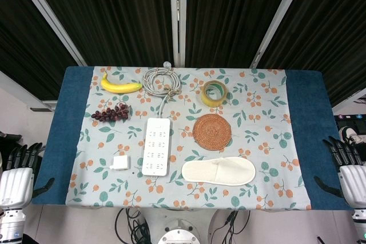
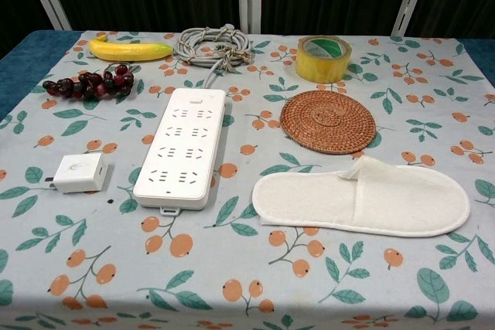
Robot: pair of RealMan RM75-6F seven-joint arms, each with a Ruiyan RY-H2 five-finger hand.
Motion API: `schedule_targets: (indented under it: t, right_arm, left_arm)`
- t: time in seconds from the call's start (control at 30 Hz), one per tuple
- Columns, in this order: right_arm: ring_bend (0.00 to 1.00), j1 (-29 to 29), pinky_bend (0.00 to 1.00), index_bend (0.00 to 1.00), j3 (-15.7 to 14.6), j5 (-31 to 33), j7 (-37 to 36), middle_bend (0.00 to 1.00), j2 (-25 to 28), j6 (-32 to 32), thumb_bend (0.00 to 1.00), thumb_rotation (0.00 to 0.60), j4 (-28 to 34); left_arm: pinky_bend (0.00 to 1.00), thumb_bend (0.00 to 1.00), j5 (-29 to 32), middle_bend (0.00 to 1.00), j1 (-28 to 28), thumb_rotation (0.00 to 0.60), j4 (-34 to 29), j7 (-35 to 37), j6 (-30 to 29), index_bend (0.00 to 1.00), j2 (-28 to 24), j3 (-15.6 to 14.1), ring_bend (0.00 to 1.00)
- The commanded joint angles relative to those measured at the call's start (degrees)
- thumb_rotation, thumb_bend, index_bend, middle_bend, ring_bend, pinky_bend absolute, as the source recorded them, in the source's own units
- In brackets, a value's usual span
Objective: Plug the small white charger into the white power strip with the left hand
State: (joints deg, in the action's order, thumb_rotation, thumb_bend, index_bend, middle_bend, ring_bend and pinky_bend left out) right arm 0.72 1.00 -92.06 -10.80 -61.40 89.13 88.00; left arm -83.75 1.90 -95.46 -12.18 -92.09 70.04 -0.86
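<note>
The small white charger (image 1: 120,163) (image 2: 78,172) lies on the floral cloth just left of the white power strip (image 1: 156,146) (image 2: 182,145), prongs pointing left, a small gap between them. The strip lies lengthwise with its sockets up and its grey cable coiled (image 1: 161,80) (image 2: 213,42) at the far end. My left hand (image 1: 17,178) hangs off the table's left edge, fingers apart and holding nothing. My right hand (image 1: 350,172) hangs off the right edge, also holding nothing. Neither hand shows in the chest view.
A banana (image 1: 120,86) (image 2: 130,49) and dark grapes (image 1: 111,113) (image 2: 87,83) lie at the far left. A tape roll (image 1: 214,93) (image 2: 323,57), a woven coaster (image 1: 212,131) (image 2: 327,120) and a white slipper (image 1: 219,171) (image 2: 363,197) lie right of the strip.
</note>
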Motion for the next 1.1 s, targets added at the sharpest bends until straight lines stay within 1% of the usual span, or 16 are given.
schedule_targets:
  t: [0.03,0.27,0.43,0.57,0.67,0.77,0.93,1.1]
  right_arm:
    - [0.00,0.18,0.00,0.00,0.14,0.16,0.41,0.01,0.07,-0.18,0.13,0.600,0.36]
    - [0.00,0.47,0.00,0.00,0.48,-0.18,1.40,0.01,0.62,0.29,0.13,0.600,1.40]
    - [0.00,0.57,0.00,0.00,1.12,-0.29,2.06,0.01,1.08,1.27,0.13,0.600,1.95]
    - [0.00,0.82,0.00,0.00,1.59,-0.08,2.89,0.01,1.64,1.39,0.13,0.600,2.73]
    - [0.00,0.97,0.00,0.00,1.76,-0.12,3.39,0.01,1.85,1.47,0.13,0.600,3.24]
    - [0.00,1.02,0.00,0.00,1.68,-0.12,3.70,0.01,1.88,1.34,0.13,0.600,3.53]
    - [0.00,0.84,0.00,0.00,1.56,0.06,3.90,0.01,1.78,1.45,0.13,0.600,3.70]
    - [0.00,0.57,0.00,0.00,1.48,0.62,3.54,0.01,1.39,1.45,0.13,0.600,3.43]
  left_arm:
    - [0.00,0.16,-0.17,0.07,0.04,0.600,-0.02,-0.05,0.32,0.04,-0.04,0.17,0.00]
    - [0.00,0.16,-2.63,0.07,1.21,0.600,-0.10,-0.52,2.41,0.05,-0.38,-0.13,0.00]
    - [0.00,0.16,-7.65,0.17,4.47,0.600,-0.70,-0.94,5.64,0.11,0.69,-0.40,0.00]
    - [0.00,0.16,-11.45,0.22,9.13,0.600,-0.03,-0.89,11.64,0.15,3.24,-0.62,0.01]
    - [0.00,0.17,-12.38,0.22,12.49,0.600,1.19,-1.26,16.24,0.16,5.66,-0.15,0.01]
    - [0.00,0.17,-12.55,0.22,15.22,0.600,2.99,-2.80,19.78,0.15,8.39,0.59,0.01]
    - [0.00,0.17,-11.02,0.19,18.21,0.600,5.38,-3.69,23.99,0.12,11.85,1.60,0.01]
    - [0.00,0.17,-10.48,0.18,21.05,0.600,10.80,-2.00,25.99,0.12,16.23,2.87,0.01]
